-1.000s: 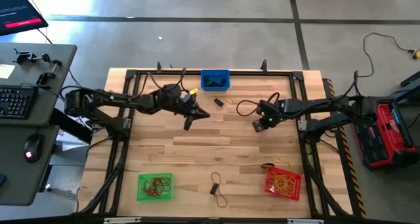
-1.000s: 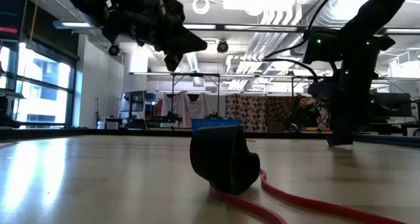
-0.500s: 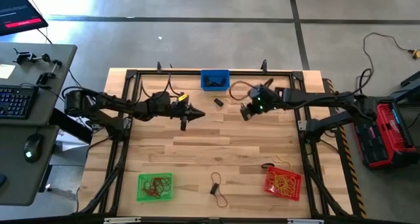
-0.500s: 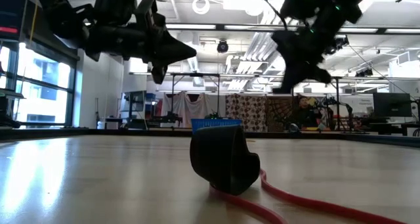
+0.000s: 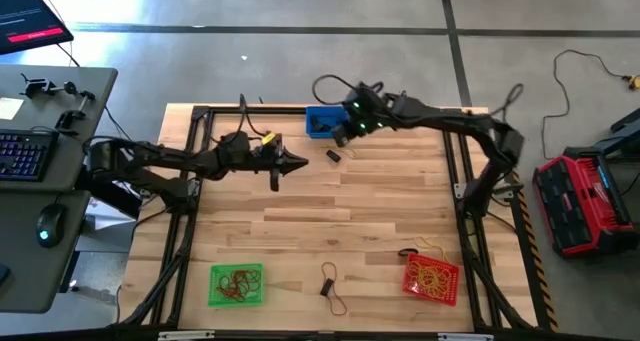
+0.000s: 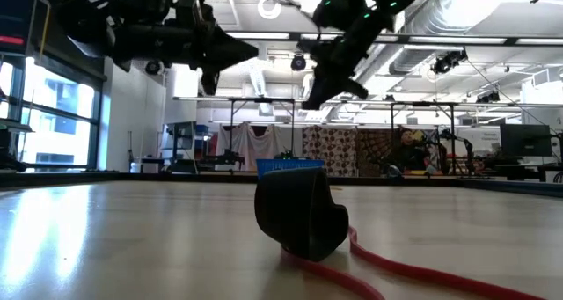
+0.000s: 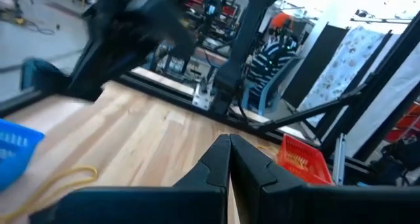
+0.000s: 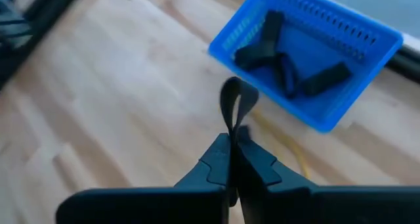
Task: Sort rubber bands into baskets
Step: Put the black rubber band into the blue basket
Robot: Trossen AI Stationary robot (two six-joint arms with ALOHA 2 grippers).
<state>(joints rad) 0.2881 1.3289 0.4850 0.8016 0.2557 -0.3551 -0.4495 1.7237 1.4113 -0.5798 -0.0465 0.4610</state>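
1. The sorting is far along — the blue basket (image 5: 327, 121) at the table's far edge already holds several black bands (image 8: 283, 67), the green basket (image 5: 237, 284) near the front edge holds reddish-brown bands, and the red basket (image 5: 431, 278) holds yellow ones
2. The right gripper (image 8: 231, 153) is clenched on a black rubber band (image 8: 231, 104), whose loop stands up between its fingertips; it hangs just short of the blue basket, beside its rim rather than over it, so the drop is not yet done
3. The left gripper (image 5: 298, 163) hovers above the wood, some way from the blue basket towards the left side, fingers pressed together with nothing visible between them
4. Left to sort, as far as can be seen: 1 small black piece (image 5: 333, 156) lying just in front of the blue basket, a black band with a reddish-brown band (image 5: 331, 287) near the front edge between the green and red baskets, a yellow band (image 7: 62, 180) on the wood close to the blue basket, and a black band and a yellow band just behind the red basket
5. The table (image 5: 330, 231) is pale butcher-block wood inside a black frame; it stands on a grey concrete floor
6. Beyond the blue basket, the low camera shows a workshop — ceiling lights, patterned cloths hung on a rack, benches and monitors
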